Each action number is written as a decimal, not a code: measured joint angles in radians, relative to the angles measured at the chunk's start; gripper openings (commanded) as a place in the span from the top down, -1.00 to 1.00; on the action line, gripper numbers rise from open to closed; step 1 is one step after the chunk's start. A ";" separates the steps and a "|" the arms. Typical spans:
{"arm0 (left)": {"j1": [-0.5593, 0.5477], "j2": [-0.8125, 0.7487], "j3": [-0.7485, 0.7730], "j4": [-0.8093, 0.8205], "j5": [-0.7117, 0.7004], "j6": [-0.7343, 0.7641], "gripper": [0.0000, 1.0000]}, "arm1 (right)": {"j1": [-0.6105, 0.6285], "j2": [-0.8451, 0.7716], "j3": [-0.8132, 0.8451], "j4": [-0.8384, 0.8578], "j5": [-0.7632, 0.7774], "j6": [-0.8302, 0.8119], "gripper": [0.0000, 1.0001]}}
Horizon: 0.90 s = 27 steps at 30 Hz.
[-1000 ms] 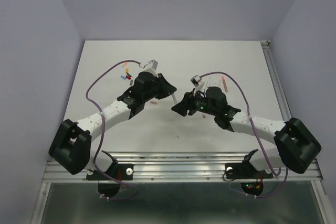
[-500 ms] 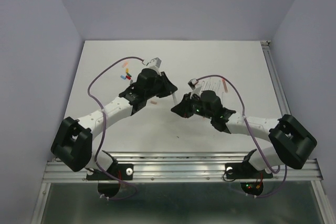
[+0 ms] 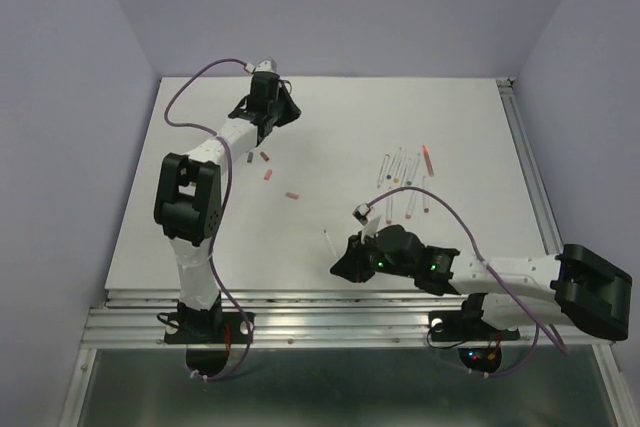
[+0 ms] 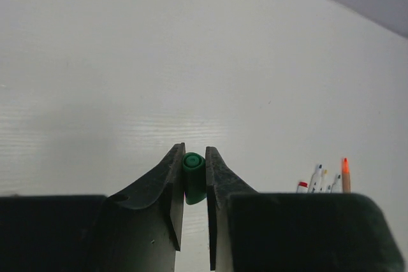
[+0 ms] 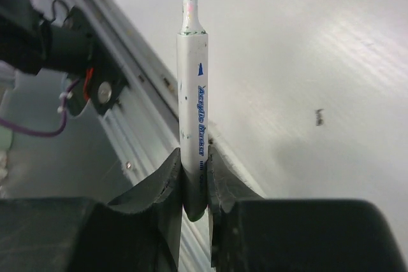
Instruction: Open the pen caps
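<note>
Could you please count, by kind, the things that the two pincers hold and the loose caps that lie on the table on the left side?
Green cap, held in the left pincer: 1
Uncapped pen, held in the right pincer: 1
Loose caps on the table: 4 visible; the arm may hide more
Total: 6

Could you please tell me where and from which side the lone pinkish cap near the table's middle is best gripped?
Grip the pinkish cap around its middle, coming straight down from above. It lies flat on its side on the table, long axis roughly left-right in the top view, with bare surface around it, so I would close the jaws across its narrow width.
</note>
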 measured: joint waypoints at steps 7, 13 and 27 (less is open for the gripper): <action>-0.034 0.164 0.155 -0.197 -0.068 0.052 1.00 | -0.093 -0.042 0.101 -0.259 0.299 0.021 0.99; -0.032 0.259 0.211 -0.329 -0.136 0.078 0.56 | -0.285 0.029 0.157 -0.368 0.392 0.026 0.98; -0.031 0.239 0.139 -0.381 -0.192 0.100 -0.37 | -0.393 0.340 0.414 -0.507 0.451 0.011 0.85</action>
